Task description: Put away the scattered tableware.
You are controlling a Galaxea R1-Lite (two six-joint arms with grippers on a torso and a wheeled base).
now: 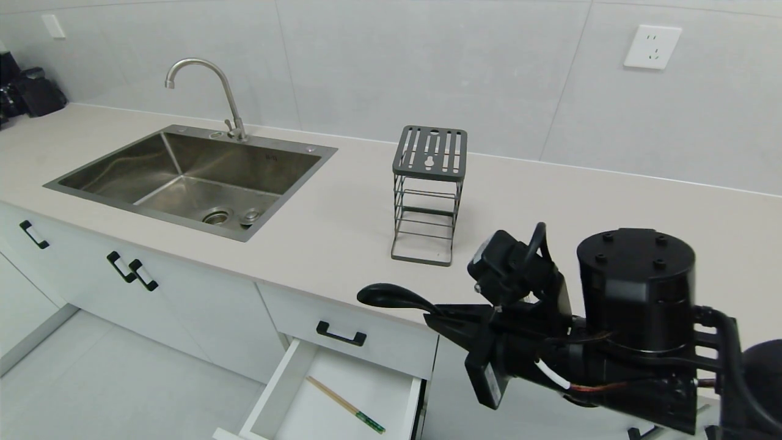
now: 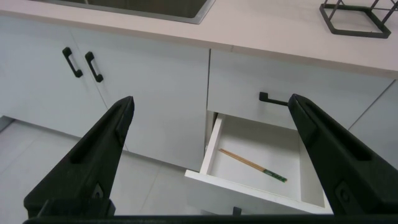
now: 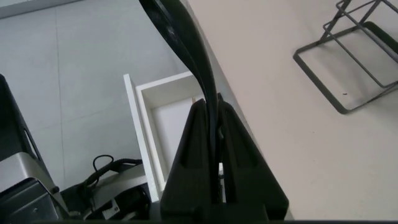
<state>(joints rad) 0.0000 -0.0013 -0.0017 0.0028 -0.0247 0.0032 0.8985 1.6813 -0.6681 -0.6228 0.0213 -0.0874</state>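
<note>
One black spoon (image 1: 394, 297) sits pinched in the right gripper (image 1: 449, 321). The fingers are pressed tight on its handle and the bowl points toward 9 o'clock, near the front edge of the counter (image 1: 342, 226). The long, level hold looks chosen to keep the bowl clear of the arm and to line the spoon up with the open drawer (image 1: 269, 391), which lies below at the spoon's 7 o'clock. Chopsticks (image 1: 345, 404) lie slantwise on the drawer floor, which suggests this is where the tableware belongs.

The left gripper (image 2: 211, 102) hangs in front of the cabinet doors with its jaws spread wide and nothing between them. It faces the drawer, and it seems either to be standing clear of the drop or to be ready to push the drawer shut afterward. A wire rack (image 1: 427, 195) stands on the counter at the spoon's 12 o'clock, with the sink (image 1: 244, 162) at the rack's 9 o'clock.

The far end of the spoon's handle is buried between the gripper fingers. The drawer's near end is cut off at the head view's 6 o'clock edge. Whether the chopsticks are one stick or a pair lying together is hard to tell. How high the spoon hangs above the drawer cannot be judged.
</note>
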